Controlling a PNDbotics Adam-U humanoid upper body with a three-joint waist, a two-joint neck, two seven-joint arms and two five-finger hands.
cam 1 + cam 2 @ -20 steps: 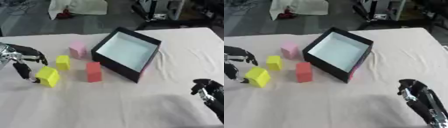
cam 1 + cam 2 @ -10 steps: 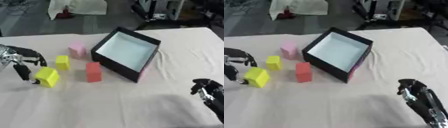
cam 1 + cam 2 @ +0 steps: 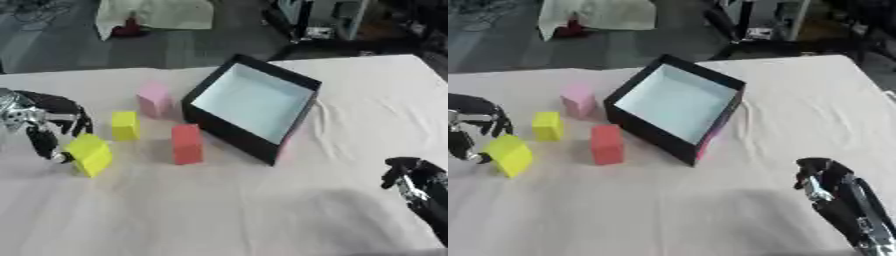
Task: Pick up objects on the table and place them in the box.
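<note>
Left hand (image 3: 42,122) fingers curled around large yellow block (image 3: 89,154), right hand (image 3: 826,184) idle — fingers curled, black box (image 3: 229,131) nearby

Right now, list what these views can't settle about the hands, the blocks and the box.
1. Left hand: its fingers sit at the large yellow block; blur hides whether they grip or only touch it.
2. Right hand: blurred, its arm cut by the lower right edge in both views; finger pose unclear.
3. Box: the near wall hides part of its floor.
4. Red block, pink block, small yellow block: far faces unseen.
</note>
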